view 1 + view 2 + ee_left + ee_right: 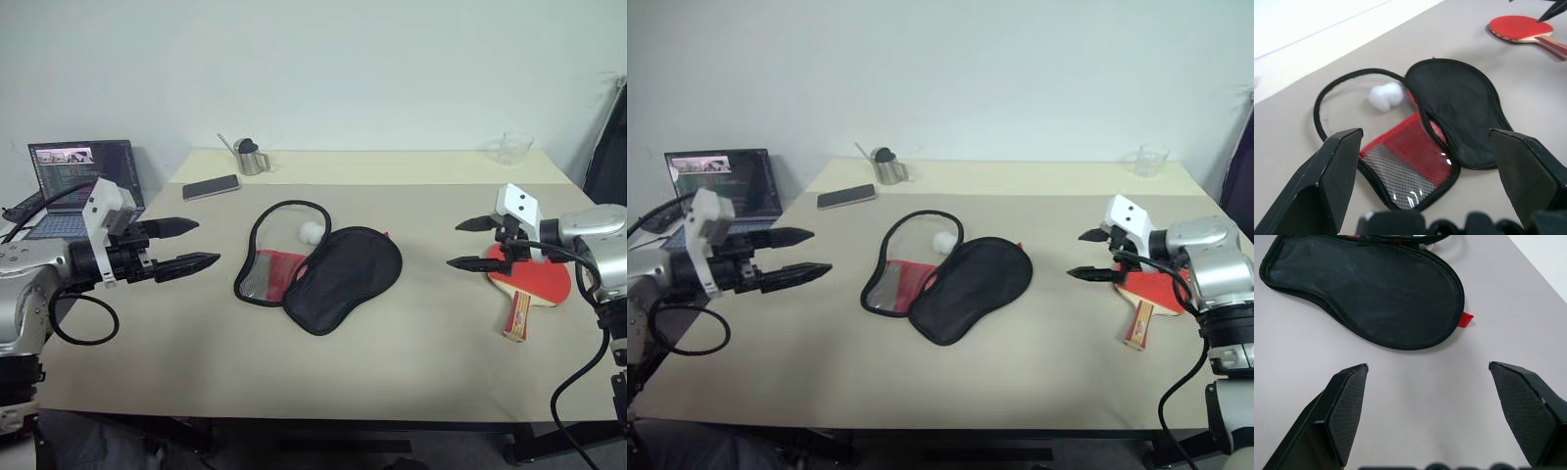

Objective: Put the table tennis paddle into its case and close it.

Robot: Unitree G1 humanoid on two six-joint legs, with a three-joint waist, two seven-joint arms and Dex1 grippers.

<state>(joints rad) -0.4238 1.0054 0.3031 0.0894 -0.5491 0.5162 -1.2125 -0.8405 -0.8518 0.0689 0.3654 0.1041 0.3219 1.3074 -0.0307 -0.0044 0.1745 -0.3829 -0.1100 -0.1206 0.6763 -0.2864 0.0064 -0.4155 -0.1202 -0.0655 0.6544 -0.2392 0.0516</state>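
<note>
The case (343, 277) lies unzipped in the middle of the table, its black half spread flat and its red half with the mesh pocket (266, 277) folded out to the left. A white ball (311, 231) rests inside the loop of zipper edging. At the right side of the table lies the table tennis paddle (537, 283), red face up, with its handle toward the front edge. My right gripper (468, 244) hovers open just left of the paddle. Well to the left of the case, my left gripper (196, 244) hangs open and holds nothing.
A phone (211, 186) and a small metal pitcher (250, 157) stand at the back left of the table. A clear glass (513, 148) sits at the back right. A laptop (83, 181) stands off the table's left side.
</note>
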